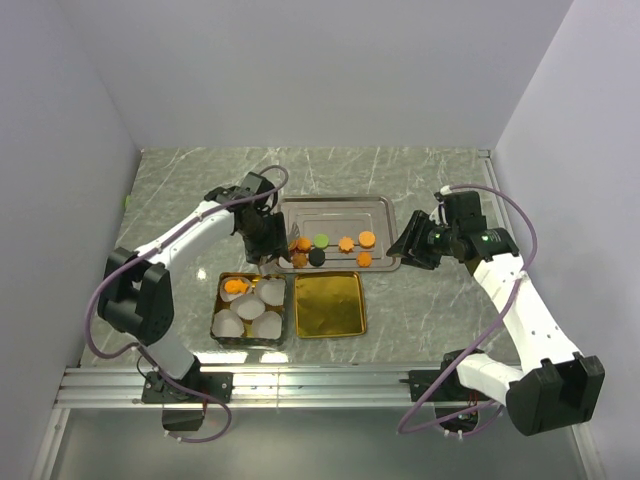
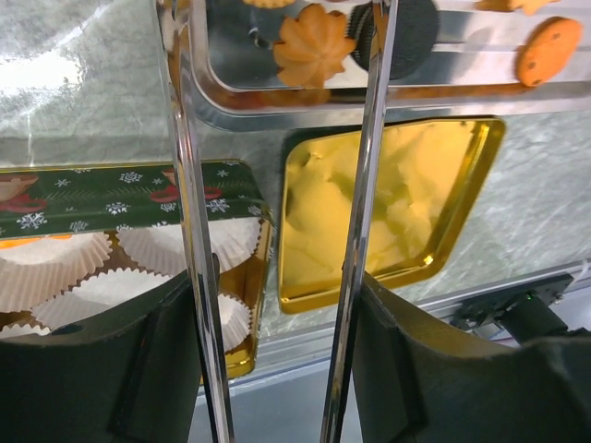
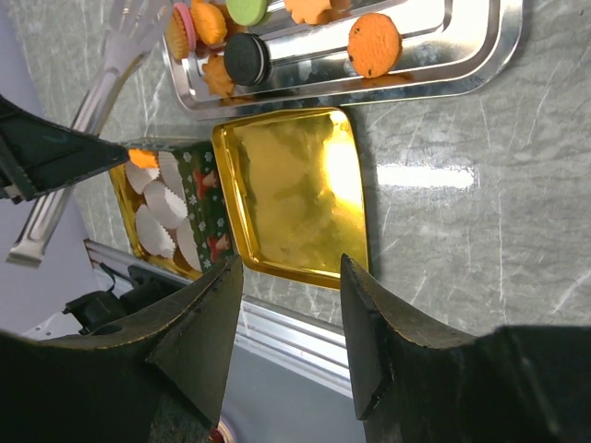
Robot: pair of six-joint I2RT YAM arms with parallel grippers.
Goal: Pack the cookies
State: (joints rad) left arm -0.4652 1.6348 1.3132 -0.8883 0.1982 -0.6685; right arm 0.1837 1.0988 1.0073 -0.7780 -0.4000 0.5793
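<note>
- At the left sits a rectangular green tin with a snowflake print on its wall and a gold inside. It is filled with white pleated paper cups.
- One orange cookie lies in the far-left cup, well apart from either gripper.
- Just beyond the tin, the left gripper hangs over the near-left corner of the tray. Its black fingers are pressed against the outer sides of a pair of long, shiny metal tongs.
- The tong arms reach over the tray's near rim. In the left wrist view an orange flower-shaped cookie shows between the two arms, and a black sandwich disc is half hidden behind the right arm. The tips are out of view, so I cannot tell whether they touch anything.
- The other cookies lie loose on a shallow polished steel tray with rounded corners. They include a pink-edged piece at the left end, a green disc and an orange disc with dark specks further right.
- A glossy, dented gold lid lies flat in front of the tray, just right of the tin.
- Everything rests on a grey-green veined marble tabletop.
- The right gripper hovers just off the tray's right end with its jaws parted and nothing between them. The nearest cookie is apart from it, back on the tray.
</note>
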